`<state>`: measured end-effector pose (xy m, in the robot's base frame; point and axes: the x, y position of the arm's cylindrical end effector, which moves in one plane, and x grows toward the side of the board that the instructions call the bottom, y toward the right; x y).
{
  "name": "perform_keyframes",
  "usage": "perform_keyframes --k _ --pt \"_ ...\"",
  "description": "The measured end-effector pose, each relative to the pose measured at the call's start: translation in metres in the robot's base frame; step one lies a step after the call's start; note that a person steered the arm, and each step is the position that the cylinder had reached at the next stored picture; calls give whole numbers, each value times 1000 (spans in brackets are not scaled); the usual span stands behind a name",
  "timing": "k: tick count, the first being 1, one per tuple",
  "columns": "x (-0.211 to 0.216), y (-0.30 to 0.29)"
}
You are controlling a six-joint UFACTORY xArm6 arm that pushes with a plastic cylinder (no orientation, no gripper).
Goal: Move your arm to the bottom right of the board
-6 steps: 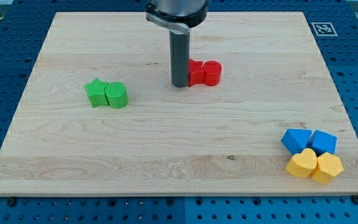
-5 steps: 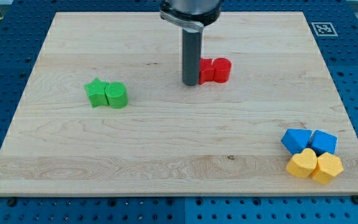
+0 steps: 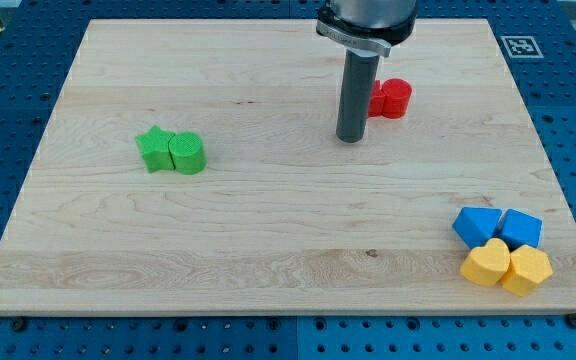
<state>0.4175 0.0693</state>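
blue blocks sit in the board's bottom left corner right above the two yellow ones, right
Not quite: the blue blocks sit in the board's bottom right corner, not the left, as the camera view shows. They are right above the two yellow ones.

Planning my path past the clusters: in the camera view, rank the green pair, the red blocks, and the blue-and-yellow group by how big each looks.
1. Blue-and-yellow group: blue blocks, yellow heart and hexagon.
2. Green pair: green star, green block.
3. Red blocks, partly hidden behind my rod, so unsure.
My tip sits lower-left of red.
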Motion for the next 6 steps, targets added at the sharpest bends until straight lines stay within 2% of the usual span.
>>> perform_keyframes --k 1,3,4,6 --pt "0 5" --pt "7 66" --pt "25 92" --pt "66 200"
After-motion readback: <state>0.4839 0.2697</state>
